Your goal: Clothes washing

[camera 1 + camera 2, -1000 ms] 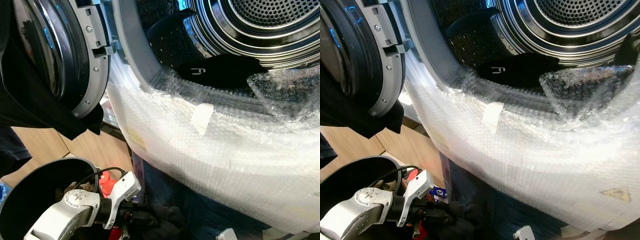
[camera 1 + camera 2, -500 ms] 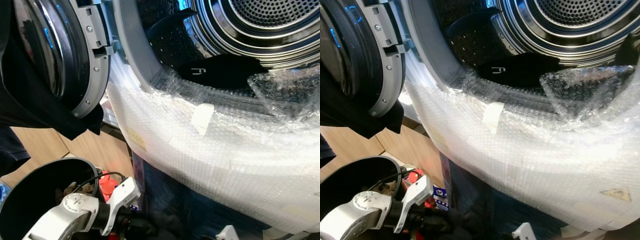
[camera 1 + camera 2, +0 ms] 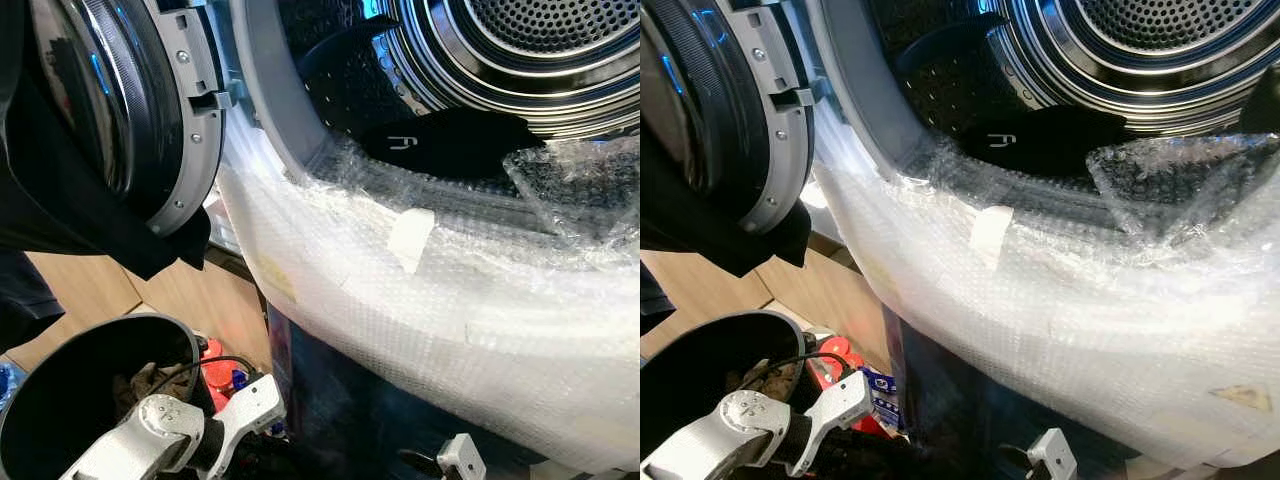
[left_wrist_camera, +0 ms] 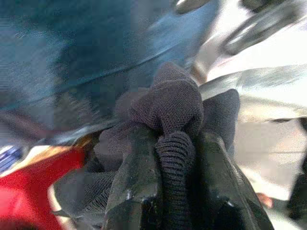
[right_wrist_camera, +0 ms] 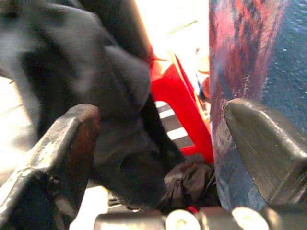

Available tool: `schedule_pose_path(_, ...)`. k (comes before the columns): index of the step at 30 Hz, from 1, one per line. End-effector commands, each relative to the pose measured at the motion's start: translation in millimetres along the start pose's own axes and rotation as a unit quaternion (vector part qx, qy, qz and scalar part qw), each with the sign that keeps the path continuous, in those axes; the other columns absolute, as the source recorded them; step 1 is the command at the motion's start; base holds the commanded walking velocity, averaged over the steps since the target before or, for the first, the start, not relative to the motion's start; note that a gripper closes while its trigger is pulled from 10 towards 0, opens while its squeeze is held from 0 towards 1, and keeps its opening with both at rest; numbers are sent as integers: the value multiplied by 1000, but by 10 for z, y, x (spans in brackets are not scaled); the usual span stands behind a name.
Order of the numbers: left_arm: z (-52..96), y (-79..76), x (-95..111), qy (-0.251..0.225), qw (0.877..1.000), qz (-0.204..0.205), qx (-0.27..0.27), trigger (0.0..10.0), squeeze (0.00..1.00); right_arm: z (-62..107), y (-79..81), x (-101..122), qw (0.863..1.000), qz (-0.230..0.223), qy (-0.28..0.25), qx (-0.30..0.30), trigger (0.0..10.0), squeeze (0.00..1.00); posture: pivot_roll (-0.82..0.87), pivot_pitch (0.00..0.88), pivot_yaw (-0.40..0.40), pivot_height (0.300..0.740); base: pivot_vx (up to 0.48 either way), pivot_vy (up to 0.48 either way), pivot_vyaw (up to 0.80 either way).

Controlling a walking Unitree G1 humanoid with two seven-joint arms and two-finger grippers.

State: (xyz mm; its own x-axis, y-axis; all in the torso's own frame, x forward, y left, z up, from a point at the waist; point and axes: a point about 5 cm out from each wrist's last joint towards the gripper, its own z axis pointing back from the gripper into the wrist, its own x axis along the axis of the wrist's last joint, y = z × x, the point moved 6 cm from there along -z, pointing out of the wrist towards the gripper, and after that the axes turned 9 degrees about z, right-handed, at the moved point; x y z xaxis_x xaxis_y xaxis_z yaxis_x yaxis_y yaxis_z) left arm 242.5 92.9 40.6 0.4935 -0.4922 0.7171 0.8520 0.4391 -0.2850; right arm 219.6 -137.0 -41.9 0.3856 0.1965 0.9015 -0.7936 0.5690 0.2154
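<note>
Left gripper (image 4: 175, 158): two black fingers (image 4: 136, 182) pinched on one bunched dark knit garment (image 4: 168, 103), ribbed edge squeezed in the narrow gap between them, folds bulging past the tips. Right gripper (image 5: 158, 143): two fingers (image 5: 62, 143) spread wide, nothing clamped; one dark cloth (image 5: 96, 96) hanging between and beyond them, contact with either finger not determinable. Red object (image 5: 180, 96) just behind that cloth, blue-red surface (image 5: 244, 62) beside the other finger. Head views: left arm (image 3: 165, 440) silver, low at bottom left, reaching under the machine front; small white part of right arm (image 3: 460, 458) at bottom edge. One black bucket (image 3: 60, 385) beside the left arm, some clutter inside. One washing machine, front wrapped in bubble wrap (image 3: 450, 300), one strip of pale tape (image 3: 410, 238) on the wrap. One door (image 3: 130, 110) swung open to the left, dark fabric (image 3: 70, 210) draped over it. One perforated steel drum (image 3: 520, 50), one black garment (image 3: 450, 140) with a small white logo lying at the drum lip. Wood floor (image 3: 90, 285) below the door. Wrist views give the grip state and the knit texture; head views give the drum, door and bucket, gripper fingers there hidden in the dark below the machine.
</note>
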Motion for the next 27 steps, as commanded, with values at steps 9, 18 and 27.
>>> schedule_pose_path(9,-262,23,351,-42,998,-48,18,0,0,-184,238,154,997,15,-12,70,10000,1000,154,0,65,740,0,0,0)
schedule_pose_path(18,-395,-175,675,-75,992,-94,-23,0,0,-357,232,217,998,25,-7,53,10000,1000,155,0,62,740,0,0,0)
schedule_pose_path(27,-443,-182,712,-79,992,-92,-32,0,0,-399,42,253,1000,3,-16,-9,10000,1000,151,0,64,740,0,0,0)
